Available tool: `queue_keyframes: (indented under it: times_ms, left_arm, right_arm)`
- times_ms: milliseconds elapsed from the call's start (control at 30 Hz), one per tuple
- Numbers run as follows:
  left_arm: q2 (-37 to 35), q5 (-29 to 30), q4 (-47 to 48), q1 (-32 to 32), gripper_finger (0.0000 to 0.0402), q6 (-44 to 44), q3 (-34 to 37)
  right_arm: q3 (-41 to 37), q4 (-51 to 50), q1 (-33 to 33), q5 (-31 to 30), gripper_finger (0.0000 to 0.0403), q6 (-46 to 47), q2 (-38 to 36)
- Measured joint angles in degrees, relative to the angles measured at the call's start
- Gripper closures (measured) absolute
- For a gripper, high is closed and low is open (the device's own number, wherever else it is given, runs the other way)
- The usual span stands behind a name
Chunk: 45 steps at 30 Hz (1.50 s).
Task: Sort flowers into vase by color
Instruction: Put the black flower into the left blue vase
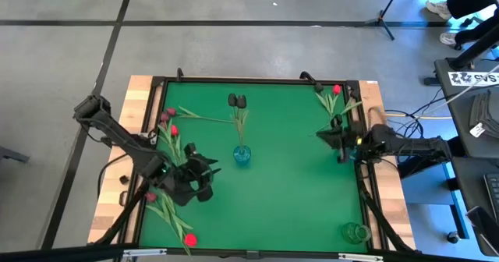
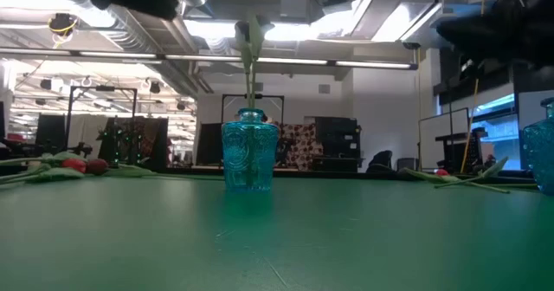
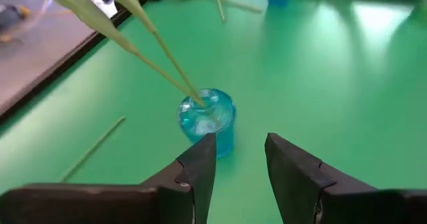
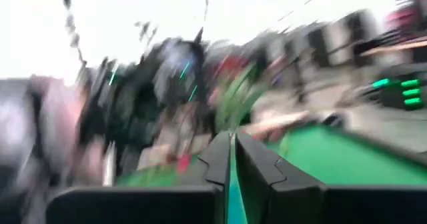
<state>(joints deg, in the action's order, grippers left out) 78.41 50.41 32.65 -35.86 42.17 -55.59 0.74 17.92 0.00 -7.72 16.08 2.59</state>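
One blue vase (image 3: 207,121) with black flowers (image 1: 237,100) stands just beyond the released left pincer (image 3: 240,159).

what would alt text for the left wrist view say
The left gripper hangs open and empty just short of a small blue glass vase on the green table, with green flower stems leaning out of the vase.

We see a bright green table mat (image 1: 288,176) framed by a black rim and pale wooden edging (image 1: 113,200). The central vase (image 1: 242,155) is translucent turquoise blue with an embossed pattern (clearest in the low view), and it holds green stems topped by black tulip heads (image 1: 237,100). A second vase (image 1: 356,232) is clear greenish glass. Loose tulips show red heads (image 1: 189,238), (image 1: 336,89) and dark maroon-pink ones (image 1: 167,115). Both arms are dark.
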Motion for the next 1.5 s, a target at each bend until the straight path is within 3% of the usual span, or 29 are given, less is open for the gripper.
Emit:
queue_keyframes:
  times_ms: [133, 367, 467, 600, 700, 867, 967, 1233, 1500]
  left_arm:
    - [0.06, -0.2, 2.73, 3.22, 0.0296, -5.42, 0.04]
    - [-0.41, -3.2, 6.97, 7.59, 0.0337, -7.84, 0.07]
    - [-0.41, -4.42, 5.57, 7.52, 0.0353, -5.92, 0.07]
    - [-0.44, -4.53, 4.58, 4.75, 0.0369, -4.02, 0.07]
    - [-0.44, -5.07, 4.47, 1.62, 0.038, -3.93, 0.07]
    - [-0.46, -5.84, 3.93, -2.41, 0.0398, -3.18, 0.94]
    - [-0.85, -5.94, 3.86, -3.18, 0.0399, -0.22, 3.68]
    - [-4.52, -4.7, -6.38, -4.31, 0.04, 4.29, 12.6]
    - [-5.35, -4.03, -16.32, -2.96, 0.0398, 4.33, 18.79]
  right_arm:
    - [4.36, -4.03, -0.03, -11.32, 0.0378, 1.69, 4.45]
    - [17.41, -8.88, -0.92, -29.99, 0.0399, 1.79, 26.08]
    - [24.36, -18.96, -4.94, -35.64, 0.0391, 7.31, 33.64]
    - [34.08, -34.06, -13.51, -29.33, 0.0362, 16.3, 41.41]
    - [39.32, -42.41, -20.68, -21.74, 0.0328, 17.18, 47.19]
    - [44.96, -50.82, -34.34, -7.41, 0.027, 16.47, 55.79]
    - [45.97, -50.77, -41.6, 0.65, 0.0247, 15.31, 60.77]
    - [47.16, -50.77, -53.37, 0.79, 0.0252, 11.82, 72.39]
    - [47.18, -45.94, -57.71, 1.09, 0.0244, 7.62, 81.62]
